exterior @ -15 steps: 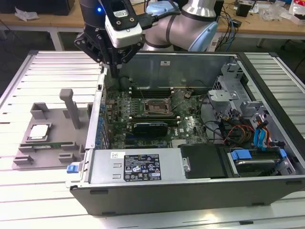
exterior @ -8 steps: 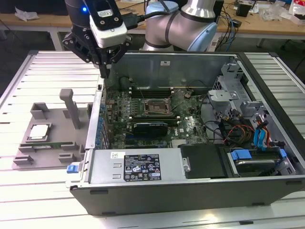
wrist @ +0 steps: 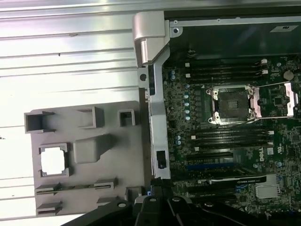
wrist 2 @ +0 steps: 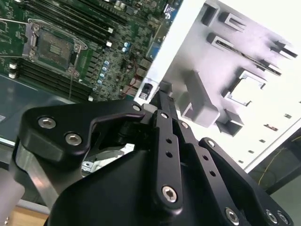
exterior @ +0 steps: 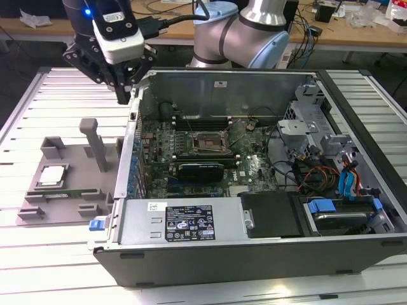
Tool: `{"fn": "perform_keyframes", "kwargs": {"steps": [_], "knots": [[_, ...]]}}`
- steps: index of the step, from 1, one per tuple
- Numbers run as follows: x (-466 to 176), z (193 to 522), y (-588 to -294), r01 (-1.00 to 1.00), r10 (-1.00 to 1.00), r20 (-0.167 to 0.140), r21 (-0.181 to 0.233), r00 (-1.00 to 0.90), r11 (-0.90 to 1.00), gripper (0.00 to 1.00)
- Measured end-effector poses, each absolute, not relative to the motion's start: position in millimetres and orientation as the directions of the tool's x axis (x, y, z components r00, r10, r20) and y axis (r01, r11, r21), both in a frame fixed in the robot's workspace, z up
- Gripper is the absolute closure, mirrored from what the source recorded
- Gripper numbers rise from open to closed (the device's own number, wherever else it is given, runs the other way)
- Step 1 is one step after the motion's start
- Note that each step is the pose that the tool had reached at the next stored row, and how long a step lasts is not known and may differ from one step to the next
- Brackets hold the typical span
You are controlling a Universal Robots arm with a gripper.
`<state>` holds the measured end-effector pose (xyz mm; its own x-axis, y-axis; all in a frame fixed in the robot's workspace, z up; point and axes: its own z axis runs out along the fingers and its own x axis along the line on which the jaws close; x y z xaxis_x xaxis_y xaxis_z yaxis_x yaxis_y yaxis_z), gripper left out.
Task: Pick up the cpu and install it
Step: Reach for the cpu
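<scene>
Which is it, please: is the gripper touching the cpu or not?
Apart. The exterior view shows the gripper up by the case wall, bare tray separating it from the cpu.

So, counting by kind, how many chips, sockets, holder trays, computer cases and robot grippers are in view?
cpu: 1
socket: 1
grey tray: 1
computer case: 1
gripper: 1
Total: 5
</scene>
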<state>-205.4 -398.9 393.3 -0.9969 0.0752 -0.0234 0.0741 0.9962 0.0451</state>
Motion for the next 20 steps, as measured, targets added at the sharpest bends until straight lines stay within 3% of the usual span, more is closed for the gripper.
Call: {"fn": "perform_keyframes", "kwargs": {"steps": [20], "knots": [[-252.9,393.3,-398.8,0.074,0.075,-0.023,0.045,-0.997,0.996,0.89]]}}
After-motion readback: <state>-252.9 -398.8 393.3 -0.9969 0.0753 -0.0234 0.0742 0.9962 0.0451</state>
